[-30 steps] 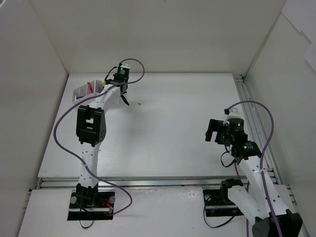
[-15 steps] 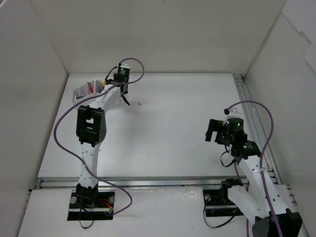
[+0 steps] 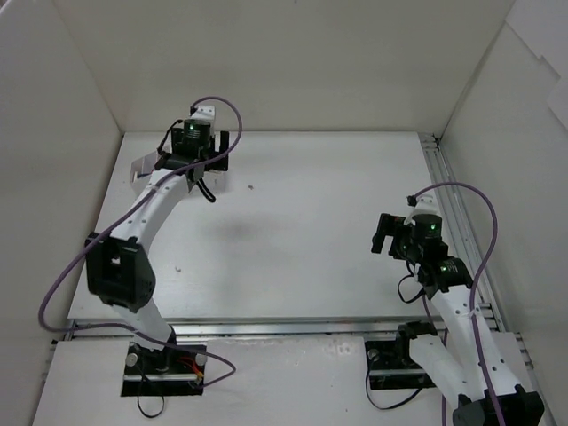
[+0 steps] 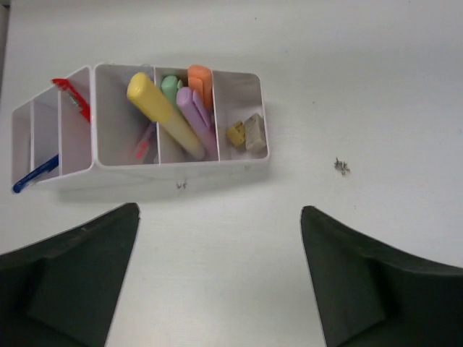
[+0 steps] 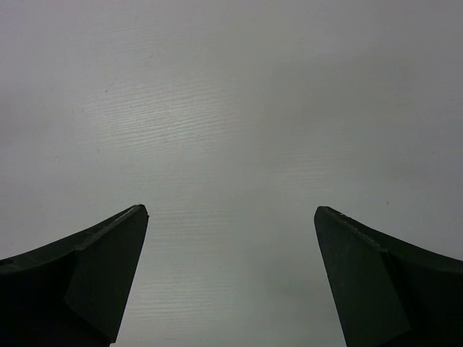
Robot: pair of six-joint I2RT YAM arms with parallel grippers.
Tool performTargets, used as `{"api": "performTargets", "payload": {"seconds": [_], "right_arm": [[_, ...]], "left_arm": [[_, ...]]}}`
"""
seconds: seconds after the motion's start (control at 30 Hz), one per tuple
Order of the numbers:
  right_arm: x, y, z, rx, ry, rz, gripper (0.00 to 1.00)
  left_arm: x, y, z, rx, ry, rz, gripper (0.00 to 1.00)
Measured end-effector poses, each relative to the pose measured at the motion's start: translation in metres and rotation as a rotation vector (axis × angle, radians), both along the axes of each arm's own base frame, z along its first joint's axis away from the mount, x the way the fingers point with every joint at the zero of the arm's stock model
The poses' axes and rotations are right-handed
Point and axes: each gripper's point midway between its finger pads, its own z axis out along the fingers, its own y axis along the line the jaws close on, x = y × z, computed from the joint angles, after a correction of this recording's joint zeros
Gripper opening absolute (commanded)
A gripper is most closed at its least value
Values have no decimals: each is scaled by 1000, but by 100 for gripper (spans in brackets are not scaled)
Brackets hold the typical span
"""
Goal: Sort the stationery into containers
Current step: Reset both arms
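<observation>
The white organizer box [image 4: 181, 172] lies on the table just ahead of my left gripper [image 4: 219, 210], which is open and holds nothing. In its compartments I see a yellow marker [image 4: 163, 116] lying slanted, a green marker [image 4: 170, 85], an orange marker [image 4: 200, 78], a lilac marker [image 4: 195, 119], tan eraser blocks [image 4: 246, 134], a red pen [image 4: 72, 97] and a blue pen [image 4: 32, 173] poking out. From above, the left gripper [image 3: 193, 158] hangs over the box [image 3: 142, 165] at the far left. My right gripper [image 3: 383, 235] [image 5: 230, 210] is open over bare table.
A small dark speck [image 4: 340, 166] lies on the table right of the box. White walls close in the table at the back and on both sides. A rail [image 3: 448, 191] runs along the right edge.
My left gripper has opened and pulled back from the box, and its elbow has swung out to the left. The yellow tip seen at the gripper earlier is gone from it. The right arm has just begun to move slowly.
</observation>
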Motion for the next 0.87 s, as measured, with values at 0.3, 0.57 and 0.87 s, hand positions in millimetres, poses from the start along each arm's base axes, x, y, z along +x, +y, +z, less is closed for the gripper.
{"api": "performTargets", "payload": {"seconds": [0.3, 0.57, 0.87], "right_arm": [[-10, -12, 23, 35, -120, -108, 98], [-26, -22, 28, 69, -178, -198, 98], [-36, -30, 41, 98, -272, -256, 98]], "left_arm": [[-183, 9, 7, -266, -125, 17, 100], [-268, 28, -22, -454, -221, 60, 99], [-289, 53, -10, -520, -318, 168, 100]]}}
